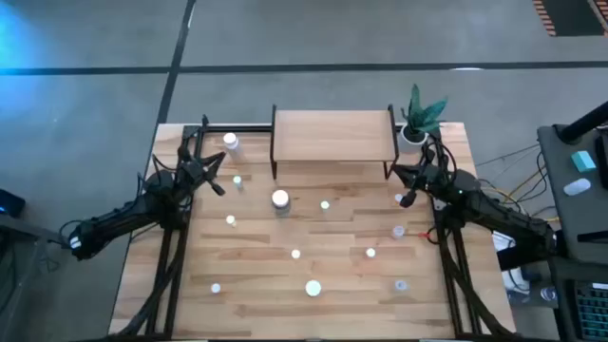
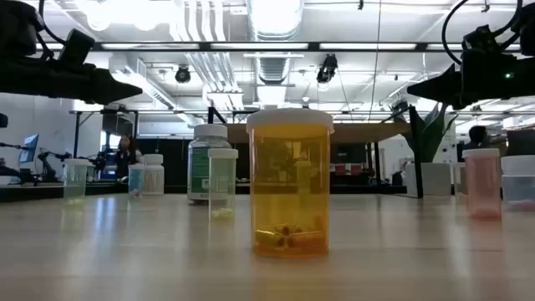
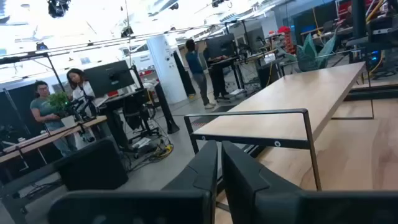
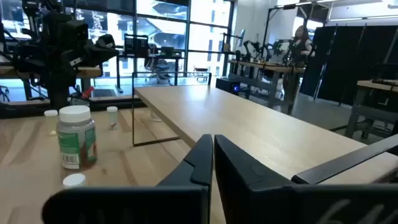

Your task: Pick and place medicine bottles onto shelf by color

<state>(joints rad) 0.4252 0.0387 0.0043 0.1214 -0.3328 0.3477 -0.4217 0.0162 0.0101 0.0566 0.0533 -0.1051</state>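
The shelf [image 1: 332,135], a light-wood board on thin black legs, stands at the table's far middle with nothing on it. Several white-capped medicine bottles stand upright on their bases across the tabletop, among them a big one [image 1: 280,199] before the shelf and an orange one [image 2: 288,186] close to the low camera. My left gripper [image 1: 218,187] hovers shut above the table, left of the shelf. My right gripper [image 1: 409,197] hovers shut by the shelf's right legs. Both wrist views show shut fingers [image 3: 219,163] [image 4: 212,155] facing the shelf [image 3: 292,99] [image 4: 249,124].
A white pot with a green plant [image 1: 418,122] stands at the far right corner beside the shelf. A green-labelled bottle [image 4: 76,142] stands before the shelf's left end. People stand at desks in the room beyond the table.
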